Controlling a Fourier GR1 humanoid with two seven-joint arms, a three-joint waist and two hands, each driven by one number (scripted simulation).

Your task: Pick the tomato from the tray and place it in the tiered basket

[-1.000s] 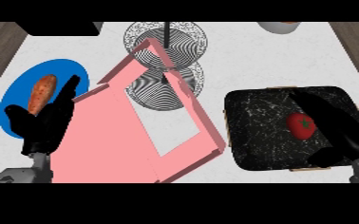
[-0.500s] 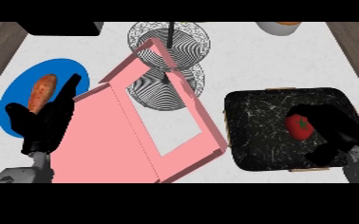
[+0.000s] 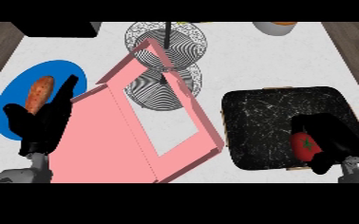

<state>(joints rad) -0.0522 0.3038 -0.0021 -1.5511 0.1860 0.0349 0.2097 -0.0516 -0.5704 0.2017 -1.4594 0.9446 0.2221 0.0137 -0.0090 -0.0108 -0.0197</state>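
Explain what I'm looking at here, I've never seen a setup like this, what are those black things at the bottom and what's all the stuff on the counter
This is a single view from a humanoid robot's head, looking steeply down at a kitchen counter. The black shapes at the bottom are its two hands on grey forearms.

The right hand is over a dark marbled tray, its fingers curled round a red tomato. The job is to move that tomato into the tiered basket, the wire stand with zebra-striped bowls near the top middle.

The left hand rests open at the lower left, fingers up, holding nothing. Beside it is a blue plate carrying an orange vegetable that looks like a sweet potato. A pink open box lies in the middle. A bowl shows at the top right edge.
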